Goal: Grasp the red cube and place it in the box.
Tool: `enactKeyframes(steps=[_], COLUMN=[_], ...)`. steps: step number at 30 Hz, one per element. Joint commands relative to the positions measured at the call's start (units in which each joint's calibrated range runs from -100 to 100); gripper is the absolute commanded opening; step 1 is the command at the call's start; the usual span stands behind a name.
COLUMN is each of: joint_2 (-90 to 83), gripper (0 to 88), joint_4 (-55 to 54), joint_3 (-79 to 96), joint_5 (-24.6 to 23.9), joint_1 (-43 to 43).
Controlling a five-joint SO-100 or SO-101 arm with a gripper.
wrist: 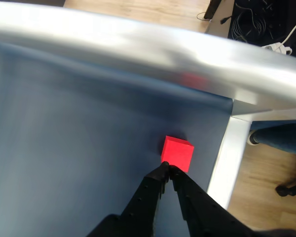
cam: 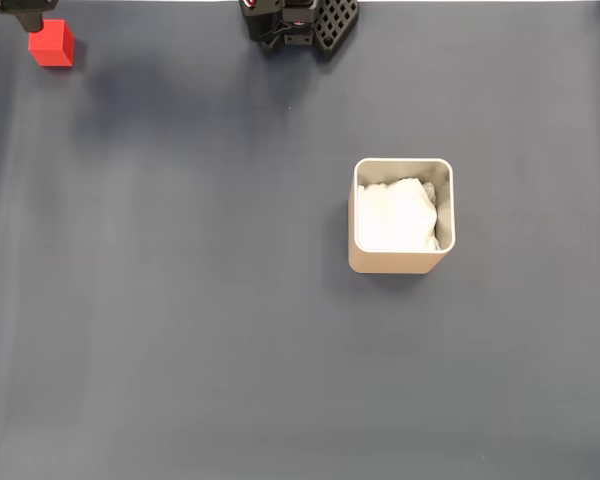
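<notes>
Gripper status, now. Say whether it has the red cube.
Gripper: closed, fingertips together, holding nothing. Its tips sit at the near edge of the red cube, which rests on the table, not between the fingers.

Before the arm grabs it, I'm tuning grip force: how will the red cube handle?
The red cube looks rigid, with flat faces, so it probably slides rather than rolls. It seems small and light. The gripper, tips together beside it, might nudge it.

Top-down fixed view; close wrist view
</notes>
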Motion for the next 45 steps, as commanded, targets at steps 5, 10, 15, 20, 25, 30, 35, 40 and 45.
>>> enactKeyframes(steps=[5,10,15,20,25,30,35,40,45], joint_2=[0.3,0.4,-0.4,-1.3,-1.8,-2.0,-2.2,-1.8,-0.7], gripper=[6.6,19.6,30.6,34.4,39.7,42.5,42.6,42.5,44.3], joint_4=[-0.3,-0.8,-1.3,-1.6,-2.5,-7.3,-13.6,-16.3,-19.5], joint_3=[-2.8,-2.4,-1.4,1.3,3.2,6.2,10.9,10.8,9.9], joint_5=[-2.2,-3.3,-4.6,-4.5,-4.6,-4.2,-3.4,-3.7,-4.3], joint_1=[2.9,4.5,5.5,6.8,7.5,7.8,8.1,7.1,6.4])
